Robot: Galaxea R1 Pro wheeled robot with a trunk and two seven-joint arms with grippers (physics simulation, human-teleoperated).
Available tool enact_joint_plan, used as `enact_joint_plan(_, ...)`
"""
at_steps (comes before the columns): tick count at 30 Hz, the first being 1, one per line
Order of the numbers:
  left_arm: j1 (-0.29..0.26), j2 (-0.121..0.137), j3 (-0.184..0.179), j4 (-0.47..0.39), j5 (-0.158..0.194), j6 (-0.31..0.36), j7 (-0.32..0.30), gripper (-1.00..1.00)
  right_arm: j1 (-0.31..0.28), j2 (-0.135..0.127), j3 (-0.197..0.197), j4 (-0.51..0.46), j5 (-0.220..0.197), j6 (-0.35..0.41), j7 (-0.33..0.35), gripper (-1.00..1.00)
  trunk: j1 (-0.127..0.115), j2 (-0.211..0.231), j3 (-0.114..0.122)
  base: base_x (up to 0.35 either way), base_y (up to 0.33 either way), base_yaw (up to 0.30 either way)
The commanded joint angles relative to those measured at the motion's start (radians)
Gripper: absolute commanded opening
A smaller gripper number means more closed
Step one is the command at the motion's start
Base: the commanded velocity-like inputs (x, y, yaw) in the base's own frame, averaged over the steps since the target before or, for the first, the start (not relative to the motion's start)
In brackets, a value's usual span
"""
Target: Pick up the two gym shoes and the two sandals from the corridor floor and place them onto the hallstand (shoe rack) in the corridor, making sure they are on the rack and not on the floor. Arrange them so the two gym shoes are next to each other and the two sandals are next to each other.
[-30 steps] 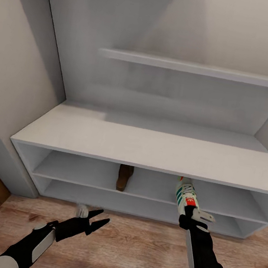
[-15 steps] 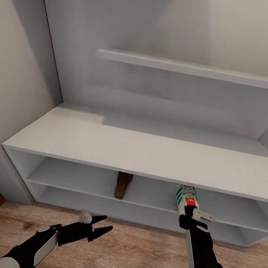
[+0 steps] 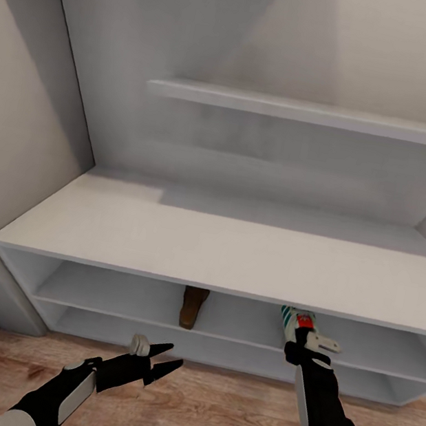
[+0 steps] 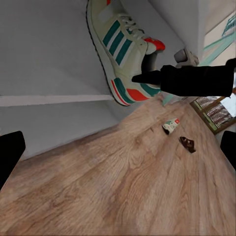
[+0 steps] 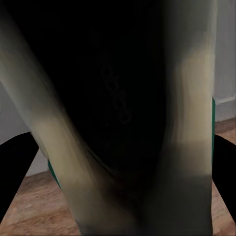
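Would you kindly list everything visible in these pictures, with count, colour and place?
White hallstand with two open shelf tiers: one, white, against the wall ahead.
Thin white upper shelf: one, white, on the back panel.
White lace-up gym shoe with green stripes: one held, resting on the upper open tier, right of centre.
Brown leather sandal: one, brown, on the same tier, centre.
Light brown wood-plank floor: one, before the hallstand.
Small far-off items: two on the floor, one pale, one dark; too small to identify.
Left gripper: one, black, open, above the floor.
Right gripper: one, black, shut on the shoe's heel.
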Motion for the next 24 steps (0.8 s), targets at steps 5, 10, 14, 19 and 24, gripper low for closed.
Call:
enact_joint_plan(5, -0.001, 0.0, -0.007, 0.001, 0.009, -0.005, 0.001, 1.0, 0.0, 0.001, -0.001, -0.002, -0.003, 0.004, 0.006, -1.0, 0.0, 0.0, -0.001, 0.033, 0.0, 0.0)
enact_joint_plan(10, -0.001, 0.0, -0.007, 0.001, 0.009, -0.005, 0.001, 1.0, 0.0, 0.001, -0.001, -0.002, -0.003, 0.004, 0.006, -1.0, 0.0, 0.0, -0.001, 0.007, 0.0, 0.0)
enact_joint_plan(14, -0.001, 0.0, -0.007, 0.001, 0.009, -0.004, 0.001, 1.0, 0.0, 0.001, -0.001, -0.002, -0.003, 0.004, 0.006, -1.0, 0.0, 0.0, -0.001, 0.133, 0.0, 0.0)
enact_joint_plan(19, -0.001, 0.0, -0.008, 0.001, 0.009, -0.004, 0.001, 1.0, 0.0, 0.001, -0.001, -0.002, -0.003, 0.004, 0.006, -1.0, 0.0, 0.0, -0.001, 0.197, 0.0, 0.0)
enact_joint_plan(24, -0.001, 0.0, -0.007, 0.001, 0.009, -0.005, 0.001, 1.0, 0.0, 0.001, -0.001, -0.002, -0.003, 0.004, 0.006, -1.0, 0.0, 0.0, -0.001, 0.044, 0.0, 0.0)
